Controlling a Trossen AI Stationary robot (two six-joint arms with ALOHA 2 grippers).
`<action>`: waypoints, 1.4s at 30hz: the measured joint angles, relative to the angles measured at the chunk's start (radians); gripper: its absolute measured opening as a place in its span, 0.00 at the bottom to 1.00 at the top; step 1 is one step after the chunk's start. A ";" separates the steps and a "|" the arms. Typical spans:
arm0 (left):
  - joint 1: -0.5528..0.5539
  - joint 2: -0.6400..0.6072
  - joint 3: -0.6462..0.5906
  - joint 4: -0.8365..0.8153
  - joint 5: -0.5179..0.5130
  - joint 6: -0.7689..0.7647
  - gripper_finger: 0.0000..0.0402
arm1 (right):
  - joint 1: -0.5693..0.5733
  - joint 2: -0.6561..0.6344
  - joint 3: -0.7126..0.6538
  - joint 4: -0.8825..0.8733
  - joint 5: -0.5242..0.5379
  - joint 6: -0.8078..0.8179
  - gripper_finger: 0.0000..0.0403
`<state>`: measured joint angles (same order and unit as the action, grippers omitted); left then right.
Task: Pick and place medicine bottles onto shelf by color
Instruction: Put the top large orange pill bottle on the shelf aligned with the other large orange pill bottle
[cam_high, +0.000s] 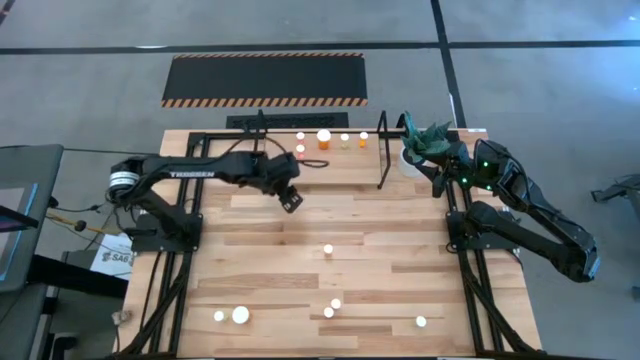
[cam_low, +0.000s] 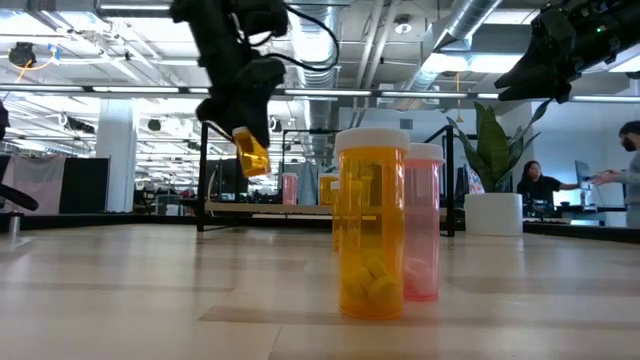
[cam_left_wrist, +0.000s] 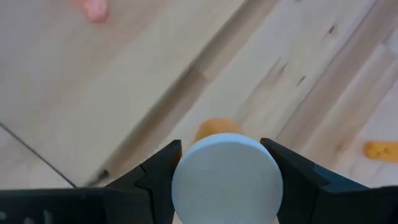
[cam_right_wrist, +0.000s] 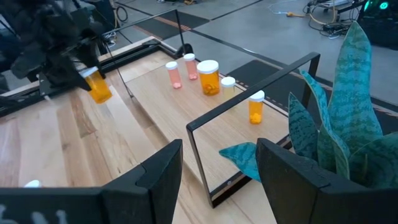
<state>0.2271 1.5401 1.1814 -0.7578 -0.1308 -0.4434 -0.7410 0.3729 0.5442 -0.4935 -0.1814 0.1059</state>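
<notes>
The left gripper (cam_high: 291, 199) hangs above the desk (cam_high: 260, 260), just in front of the shelf (cam_high: 250, 165) and toward the desk's left half. Its fingers (cam_left_wrist: 155, 171) are clamped on the white cap of an orange bottle (cam_low: 250, 152), which hangs tilted and clear of the desk surface.

The shelf lies along the far edge of the desk. Five bottles stand on its board: two pinkish bottles (cam_right_wrist: 173, 74) nearest the left gripper, then a large orange bottle (cam_right_wrist: 208, 77), a pale bottle (cam_right_wrist: 228, 85) and a small orange bottle (cam_right_wrist: 255, 106) toward the right end. All five stand upright.

A single white-capped bottle (cam_high: 328, 249) stands near the middle of the desk. Further bottles (cam_high: 241, 315) stand apart along the near edge, from the left part to the right part. In the low view, an orange bottle and a pink bottle stand together close to the camera.

The right gripper (cam_right_wrist: 217, 168) is raised by the potted plant (cam_high: 425, 145) at the far right corner of the desk. Its fingers are partly open and hold nothing.
</notes>
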 joint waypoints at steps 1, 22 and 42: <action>0.009 0.020 0.026 -0.009 0.004 0.023 0.46 | 0.000 0.000 0.000 0.000 0.000 0.000 0.56; 0.128 0.397 0.483 -0.093 0.082 0.497 0.46 | 0.000 0.000 0.000 0.000 0.000 0.000 0.56; 0.194 0.526 0.624 -0.096 0.074 0.923 0.46 | 0.000 0.000 0.000 0.000 0.000 0.000 0.56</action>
<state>0.4207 2.0663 1.8057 -0.8542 -0.0566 0.4801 -0.7410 0.3727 0.5444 -0.4936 -0.1814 0.1059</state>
